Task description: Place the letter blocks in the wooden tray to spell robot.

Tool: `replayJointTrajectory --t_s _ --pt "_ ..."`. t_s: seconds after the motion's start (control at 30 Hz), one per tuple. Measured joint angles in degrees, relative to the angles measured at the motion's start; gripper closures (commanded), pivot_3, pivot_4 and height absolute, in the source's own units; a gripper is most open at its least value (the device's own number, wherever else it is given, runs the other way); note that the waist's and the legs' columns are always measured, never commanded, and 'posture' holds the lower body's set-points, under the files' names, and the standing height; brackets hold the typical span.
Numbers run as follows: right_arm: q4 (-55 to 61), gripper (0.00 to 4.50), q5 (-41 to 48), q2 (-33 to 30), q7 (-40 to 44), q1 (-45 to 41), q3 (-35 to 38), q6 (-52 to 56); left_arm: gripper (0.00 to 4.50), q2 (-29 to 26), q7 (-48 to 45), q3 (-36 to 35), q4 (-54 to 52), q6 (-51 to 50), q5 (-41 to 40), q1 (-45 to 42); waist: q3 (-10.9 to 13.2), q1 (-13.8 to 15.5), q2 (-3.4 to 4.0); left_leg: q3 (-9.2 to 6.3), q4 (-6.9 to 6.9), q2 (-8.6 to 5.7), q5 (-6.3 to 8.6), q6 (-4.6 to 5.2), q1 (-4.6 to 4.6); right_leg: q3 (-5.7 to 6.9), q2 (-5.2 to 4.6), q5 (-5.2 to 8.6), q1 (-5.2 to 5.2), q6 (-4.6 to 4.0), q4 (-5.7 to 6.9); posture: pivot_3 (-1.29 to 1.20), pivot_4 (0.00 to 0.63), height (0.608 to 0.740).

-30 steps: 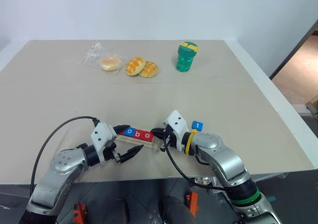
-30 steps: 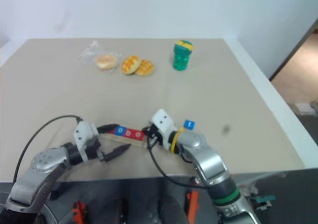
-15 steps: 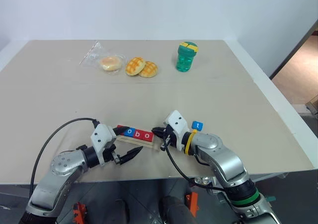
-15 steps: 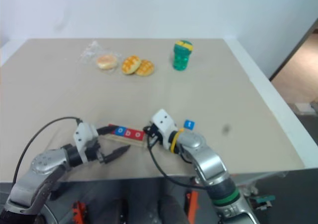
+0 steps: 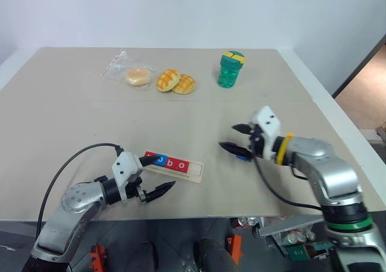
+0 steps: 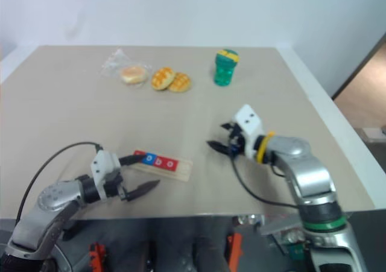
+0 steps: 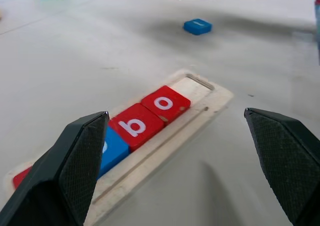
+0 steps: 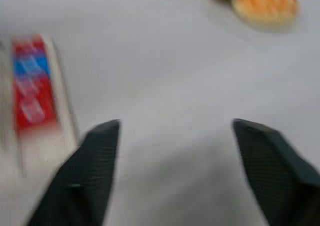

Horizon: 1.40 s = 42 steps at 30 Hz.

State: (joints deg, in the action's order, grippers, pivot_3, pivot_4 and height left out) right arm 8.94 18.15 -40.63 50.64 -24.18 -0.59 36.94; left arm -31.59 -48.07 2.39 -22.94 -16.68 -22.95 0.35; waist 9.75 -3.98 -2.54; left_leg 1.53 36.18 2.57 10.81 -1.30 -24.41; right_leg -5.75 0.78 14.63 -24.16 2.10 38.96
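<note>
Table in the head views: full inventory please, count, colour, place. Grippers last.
wooden tray: one, pale wood, near edge of the table, by the left gripper.
letter blocks in tray: four, red, blue, red, red; last slot bare.
loose letter block: one, blue, on the table right of the tray, under the right gripper.
buns: two, golden, far side.
wrapped bun: one, clear bag, left of the buns.
cup: one, green, yellow strips on the lid, far side.
table: one, beige.
left gripper: open, at the tray's left end.
right gripper: open, above the loose block.
</note>
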Motion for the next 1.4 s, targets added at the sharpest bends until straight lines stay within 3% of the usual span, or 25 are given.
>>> replayJointTrajectory --t_s 0.2,0.43,0.6,0.7,0.83,0.9,0.93,1.0,1.03,1.3,1.4 --pt "-15.5 0.06 -0.7 -1.1 10.2 -1.3 -1.1 -11.3 0.0 -0.1 -1.1 0.3 0.1 0.0 0.0 -1.3 0.0 -0.4 0.03 0.03 0.03 0.14 0.03 0.08 0.12 -0.07 0.22 -0.15 0.02 -0.13 0.04 0.0 0.15 0.74" --pt "-25.5 0.06 -3.9 0.6 13.4 -6.2 -3.5 -19.2 0.0 -0.4 -1.2 0.3 0.2 0.0 0.4 -1.0 0.0 -0.4 0.03 0.04 0.11 0.13 0.03 0.08 0.12 -0.11 0.2 -0.18 0.08 -0.08 0.03 0.0 0.15 0.74" --pt "-28.6 1.09 -5.1 2.5 12.9 -5.5 -4.2 -21.6 0.0 -0.5 -0.7 0.2 0.2 0.0 0.5 -0.3 0.0 -0.3 0.06 0.05 0.1 0.09 0.03 0.07 0.1 -0.14 0.15 -0.13 0.08 -0.01 0.03 0.0 0.15 0.74" --pt "-24.3 1.74 -4.9 2.5 11.5 -1.5 -3.1 -21.1 0.0 -0.7 0.1 0.0 0.0 0.0 0.5 0.4 0.0 -0.1 0.03 -0.03 0.09 0.08 0.03 0.07 0.12 -0.09 0.15 -0.08 0.16 0.02 0.03 0.0 0.15 0.74" --pt "-14.9 1.74 -3.9 2.8 7.9 3.8 -2.3 -16.4 0.0 -0.8 0.4 0.0 -0.2 0.0 0.5 1.2 0.0 -0.1 0.03 -0.05 0.11 0.1 0.04 0.07 0.21 -0.06 0.15 -0.1 0.21 -0.03 0.04 0.0 0.15 0.74" --pt "-10.8 2.24 -3.7 2.9 5.9 6.0 -1.8 -13.8 0.0 -0.9 0.4 0.0 -0.3 0.0 0.5 1.4 0.0 -0.1 0.02 -0.09 0.11 0.11 0.03 0.07 0.24 -0.04 0.16 -0.09 0.25 -0.03 0.04 0.0 0.15 0.74" --pt "-9.5 2.24 -3.7 3.0 5.0 6.6 -1.6 -12.7 0.0 -0.9 0.5 0.0 -0.3 0.0 0.6 1.4 0.0 -0.1 0.02 -0.08 0.11 0.1 0.03 0.07 0.24 -0.04 0.15 -0.09 0.24 -0.04 0.04 0.0 0.15 0.74" --pt "2.2 3.04 -3.7 4.3 -2.2 12.4 -0.6 -4.7 0.0 -1.1 0.5 0.0 -0.4 0.0 0.6 1.4 0.0 0.0 0.0 -0.09 0.11 0.1 0.03 0.07 0.26 -0.04 0.13 -0.08 0.27 -0.05 0.04 0.0 0.15 0.74" --pt "2.5 3.15 -3.7 4.4 -2.4 12.5 -0.7 -4.6 0.0 -1.1 0.5 0.0 -0.4 0.0 0.6 1.4 -0.1 0.0 -0.02 -0.07 0.11 0.11 0.04 0.06 0.27 -0.05 0.14 -0.07 0.27 -0.06 0.04 0.0 0.15 0.74" --pt "19.6 3.23 -6.7 10.7 -19.9 15.4 -3.3 15.0 0.0 -1.1 0.7 0.0 -0.4 0.0 1.2 1.4 -0.2 -0.3 -0.25 -0.03 0.11 0.25 0.03 0.05 0.36 -0.05 0.2 -0.05 0.24 -0.43 0.04 0.0 0.15 0.74" --pt "21.2 3.23 -7.1 12.2 -23.0 15.2 -3.5 17.8 0.0 -1.0 1.2 0.0 -0.4 0.0 1.4 1.4 -0.3 -0.4 -0.3 0.03 0.12 0.28 0.01 0.03 0.49 -0.07 0.18 -0.12 0.28 -0.49 0.04 0.0 0.15 0.74"
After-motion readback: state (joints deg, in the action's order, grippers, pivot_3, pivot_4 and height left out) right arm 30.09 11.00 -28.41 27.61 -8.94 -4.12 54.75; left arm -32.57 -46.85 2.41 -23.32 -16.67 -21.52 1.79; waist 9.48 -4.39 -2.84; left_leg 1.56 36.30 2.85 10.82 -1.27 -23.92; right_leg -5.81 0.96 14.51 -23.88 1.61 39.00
